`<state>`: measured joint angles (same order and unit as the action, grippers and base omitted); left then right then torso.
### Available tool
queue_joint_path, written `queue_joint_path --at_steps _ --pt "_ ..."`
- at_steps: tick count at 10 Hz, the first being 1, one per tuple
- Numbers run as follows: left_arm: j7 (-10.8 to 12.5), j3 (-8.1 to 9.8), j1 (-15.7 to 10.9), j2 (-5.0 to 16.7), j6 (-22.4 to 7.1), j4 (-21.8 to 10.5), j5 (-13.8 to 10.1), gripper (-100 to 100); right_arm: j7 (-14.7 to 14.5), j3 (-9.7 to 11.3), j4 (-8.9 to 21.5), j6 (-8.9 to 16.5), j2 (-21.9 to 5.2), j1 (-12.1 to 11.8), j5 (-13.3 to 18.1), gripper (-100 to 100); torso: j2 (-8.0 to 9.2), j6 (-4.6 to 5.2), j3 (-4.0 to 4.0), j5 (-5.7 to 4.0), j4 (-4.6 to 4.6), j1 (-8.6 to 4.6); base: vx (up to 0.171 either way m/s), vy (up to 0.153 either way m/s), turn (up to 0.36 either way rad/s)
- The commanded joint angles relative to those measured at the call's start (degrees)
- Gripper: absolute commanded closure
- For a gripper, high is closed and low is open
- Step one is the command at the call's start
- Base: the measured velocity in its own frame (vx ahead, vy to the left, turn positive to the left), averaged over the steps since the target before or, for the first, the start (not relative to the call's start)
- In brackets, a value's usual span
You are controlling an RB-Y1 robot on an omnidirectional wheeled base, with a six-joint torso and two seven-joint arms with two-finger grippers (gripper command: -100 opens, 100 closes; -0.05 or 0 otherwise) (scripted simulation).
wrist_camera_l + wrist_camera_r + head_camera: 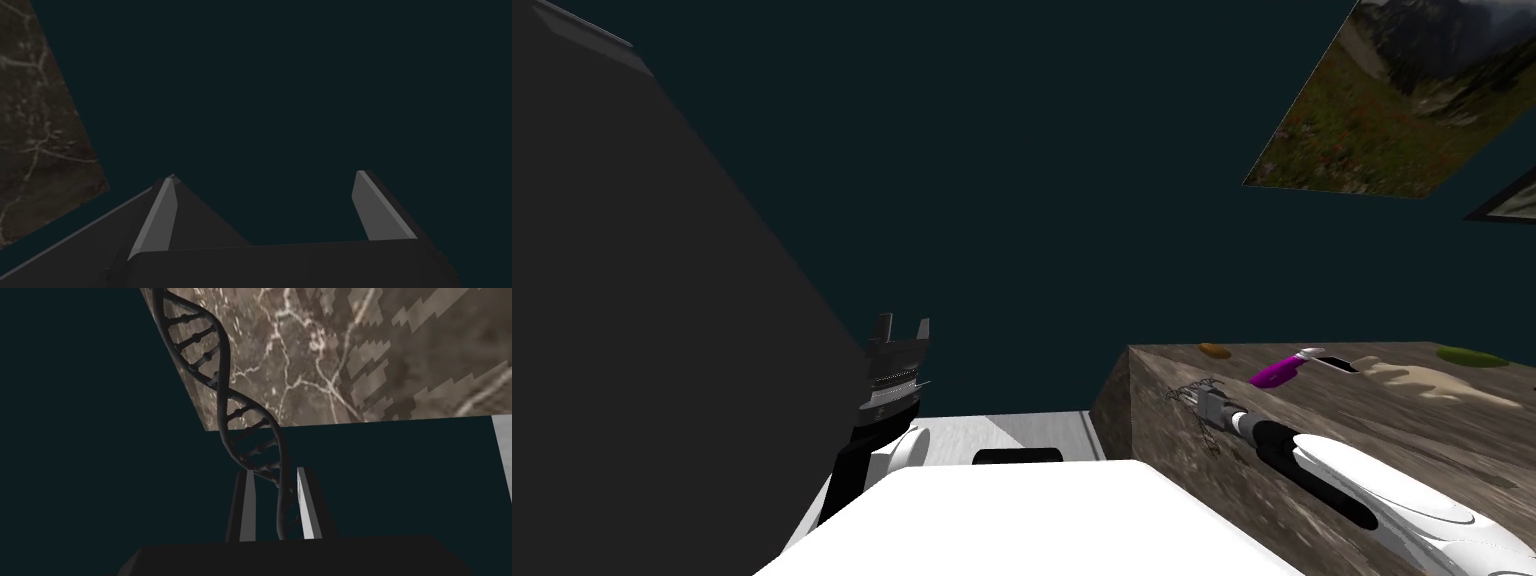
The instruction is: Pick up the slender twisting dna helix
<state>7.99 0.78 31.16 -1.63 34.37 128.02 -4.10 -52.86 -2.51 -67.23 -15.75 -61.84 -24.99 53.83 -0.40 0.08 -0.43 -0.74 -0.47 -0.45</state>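
Note:
The DNA helix point(219, 395) is a thin dark twisted ladder. My right gripper point(273, 471) is shut on its near end, and the rest of it reaches out past the fingers across the corner of the brown veined counter point(310, 348). In the head view the helix point(1197, 395) shows as a small wiry shape at my right gripper point(1212, 405), close to the counter's left edge. My left gripper point(903, 322) is raised to the left of the counter, open and empty, and its fingers point(160, 220) stand wide apart.
Farther back on the counter point(1362, 450) lie a purple object point(1277, 372), a small orange piece point(1214, 351), a beige shape point(1412, 378) and a green one point(1470, 355). A tall dark block point(632, 300) stands at my left. A landscape picture point(1392, 100) hangs on the dark wall.

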Motion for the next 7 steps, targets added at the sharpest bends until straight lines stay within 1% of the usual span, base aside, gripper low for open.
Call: queue_joint_path --at_steps 1,2,3,4,5,6,7 --pt "0.00 0.00 0.00 0.00 0.00 0.00 0.00 0 0.24 -0.14 -1.35 0.19 -0.31 -2.41 -0.15 100 0.00 0.00 0.00 0.00 0.00 0.00 0.028 0.008 0.022" --pt "0.00 0.00 0.00 0.00 0.00 0.00 0.00 0 -1.89 -2.89 -4.40 0.28 -1.20 -4.77 -2.25 100 0.11 0.03 0.06 -0.01 0.01 -0.06 0.112 0.043 -0.124" --pt "0.00 0.00 0.01 0.00 0.00 0.00 0.00 0 -1.89 -3.24 -5.06 0.28 -1.20 -5.77 -2.25 100 -0.10 0.05 -0.03 0.09 0.02 0.05 0.118 0.035 -0.088" --pt "0.00 0.00 0.01 0.00 0.00 0.00 0.00 0 -1.89 -3.24 -6.41 0.28 -1.20 -7.77 -2.25 100 -0.15 -0.03 -0.07 0.09 0.00 0.09 0.057 0.006 0.020" --pt "0.00 0.00 0.00 0.00 0.00 0.00 0.00 0 -1.89 -3.24 -6.41 0.28 -1.20 -8.39 -2.25 100 -0.02 -0.01 -0.01 0.02 0.00 -0.01 0.016 -0.004 0.019" --pt "0.00 0.00 0.00 0.00 0.00 0.00 0.00 0 -2.13 -3.27 -5.87 0.14 -0.91 -7.47 -2.18 100 0.12 0.01 0.06 -0.01 0.02 -0.11 0.000 0.000 0.000" --pt "0.00 0.00 -0.01 0.00 0.00 0.00 0.00 0 -2.21 -3.23 -5.84 0.06 -0.87 -7.54 -2.17 0 0.18 0.00 0.11 0.01 0.05 -0.12 0.000 0.000 0.000"
